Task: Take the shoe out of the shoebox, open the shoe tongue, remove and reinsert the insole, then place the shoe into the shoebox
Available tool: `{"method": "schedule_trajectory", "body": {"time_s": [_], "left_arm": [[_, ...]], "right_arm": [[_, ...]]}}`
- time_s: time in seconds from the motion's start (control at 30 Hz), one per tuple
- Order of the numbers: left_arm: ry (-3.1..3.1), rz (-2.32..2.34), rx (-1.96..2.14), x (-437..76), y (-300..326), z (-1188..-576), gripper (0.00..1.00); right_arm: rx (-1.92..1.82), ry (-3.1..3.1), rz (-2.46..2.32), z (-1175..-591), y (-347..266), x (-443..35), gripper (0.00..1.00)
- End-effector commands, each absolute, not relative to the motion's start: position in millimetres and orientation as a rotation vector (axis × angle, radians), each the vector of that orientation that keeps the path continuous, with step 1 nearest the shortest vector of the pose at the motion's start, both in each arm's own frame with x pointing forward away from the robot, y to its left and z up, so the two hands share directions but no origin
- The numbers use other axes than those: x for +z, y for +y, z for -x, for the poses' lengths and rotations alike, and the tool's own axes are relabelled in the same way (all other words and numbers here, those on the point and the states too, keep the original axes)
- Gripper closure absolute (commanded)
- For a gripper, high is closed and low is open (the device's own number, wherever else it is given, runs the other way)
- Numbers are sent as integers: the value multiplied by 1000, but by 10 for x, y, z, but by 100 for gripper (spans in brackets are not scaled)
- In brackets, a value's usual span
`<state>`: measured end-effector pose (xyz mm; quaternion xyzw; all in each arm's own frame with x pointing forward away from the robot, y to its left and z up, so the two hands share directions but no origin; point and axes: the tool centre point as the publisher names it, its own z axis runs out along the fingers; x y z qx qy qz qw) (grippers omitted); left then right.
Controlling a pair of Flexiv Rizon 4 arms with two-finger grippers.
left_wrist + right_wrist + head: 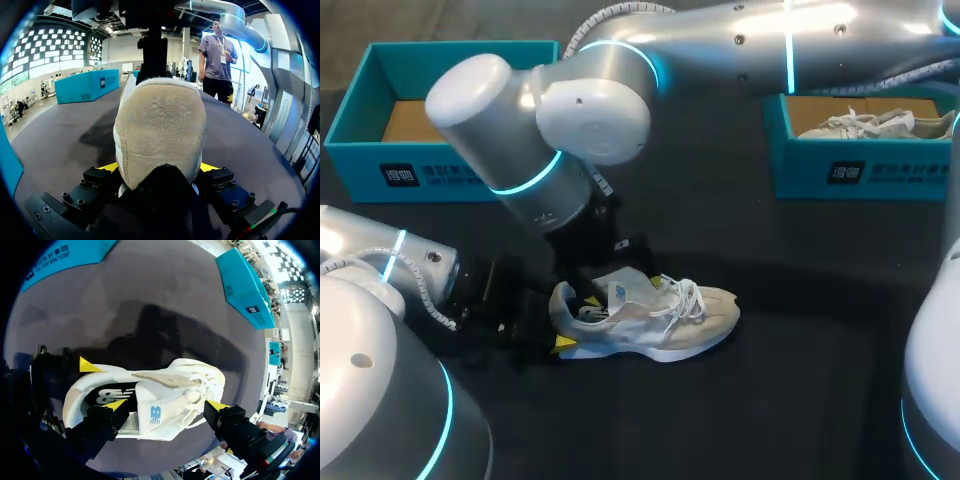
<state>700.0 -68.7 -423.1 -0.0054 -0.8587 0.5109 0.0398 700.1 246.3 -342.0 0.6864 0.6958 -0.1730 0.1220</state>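
The shoe [650,318] is lying on the table [800,400], outside the empty shoebox [350,165], its long axis going across, heel toward my left arm and toe toward my right. The left gripper [159,170] is clamping the heel between its 2 fingers, while the right gripper [167,405] is hanging over the opening, fingers wide apart and holding nothing, with the tongue [155,412] standing between them
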Motion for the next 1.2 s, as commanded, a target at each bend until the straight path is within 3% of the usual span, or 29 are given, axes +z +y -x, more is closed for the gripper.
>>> {"method": "schedule_trajectory", "body": {"time_s": [0.03, 0.4, 0.47, 0.57, 0.63, 0.97, 1.03, 1.13, 1.2], "left_arm": [[-2634, 17, 1560, -4261, -712, -7014, 100], [-2634, 17, 1560, -4261, -712, -7014, 100], [-2634, 17, 1560, -4261, -712, -7014, 100], [-2634, 17, 1560, -4261, -712, -7014, 100], [-2634, 17, 1560, -4261, -712, -7014, 100], [-2634, 17, 1560, -4261, -712, -7014, 100], [-2634, 17, 1560, -4261, -712, -7014, 100], [-2634, 17, 1560, -4261, -712, -7014, 100], [-2634, 17, 1560, -4261, -712, -7014, 100]], "right_arm": [[-418, 1586, -2311, -6941, 2433, -3492, 0], [-462, 1475, -2340, -6883, 2328, -3454, 0], [-465, 1469, -2343, -6873, 2318, -3434, 37], [-469, 1461, -2345, -6864, 2324, -3420, 36], [-472, 1455, -2348, -6855, 2331, -3417, 51], [-472, 1435, -2390, -6840, 2313, -3401, 53], [-474, 1437, -2389, -6846, 2306, -3386, 55], [-473, 1445, -2397, -6858, 2278, -3373, 68], [-473, 1444, -2401, -6863, 2261, -3375, 69]]}}
